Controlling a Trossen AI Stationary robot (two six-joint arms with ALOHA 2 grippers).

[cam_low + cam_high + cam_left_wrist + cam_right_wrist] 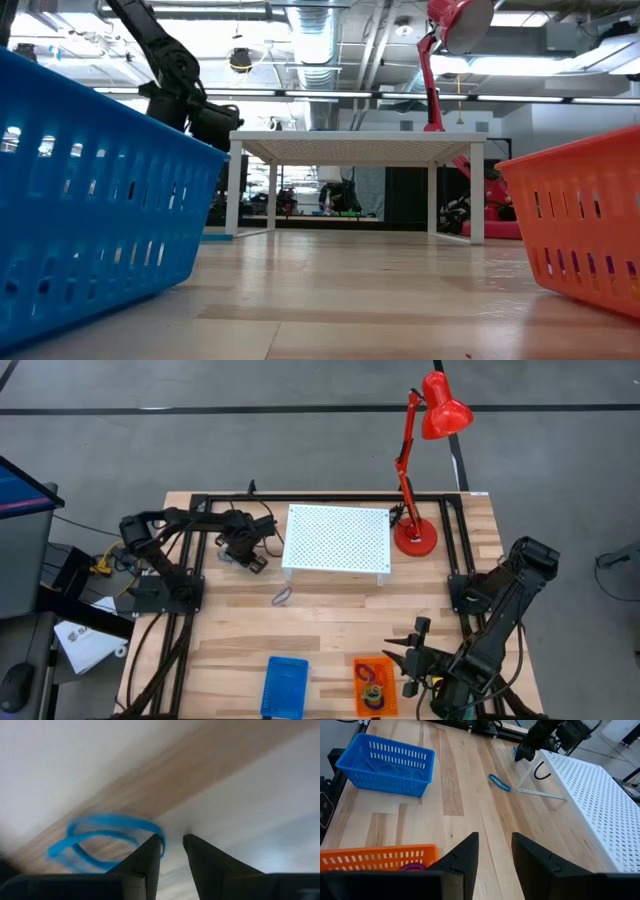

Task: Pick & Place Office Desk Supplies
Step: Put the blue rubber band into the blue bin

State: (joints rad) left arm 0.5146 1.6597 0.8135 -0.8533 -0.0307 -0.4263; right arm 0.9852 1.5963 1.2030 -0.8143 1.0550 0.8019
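My left gripper is at the left end of the white stand. Its fingers stand a narrow gap apart. A twisted blue loop lies beside them and reaches one fingertip; it also shows in the right wrist view. A second blue loop lies flat on the wood in front of the stand. My right gripper is open and empty above the table by the orange basket. No crayon box is in view. My left gripper touches the blue loop with one fingertip. The loop's end curls round that tip onto its inner side. The gap shows bare background and the other finger stands clear of the band. Whether the loop rests on the table, I cannot tell.
The blue basket at the near edge holds blue loops. The orange basket holds coloured loops. The red lamp stands at the stand's right end. Bare wood lies between the stand and the baskets.
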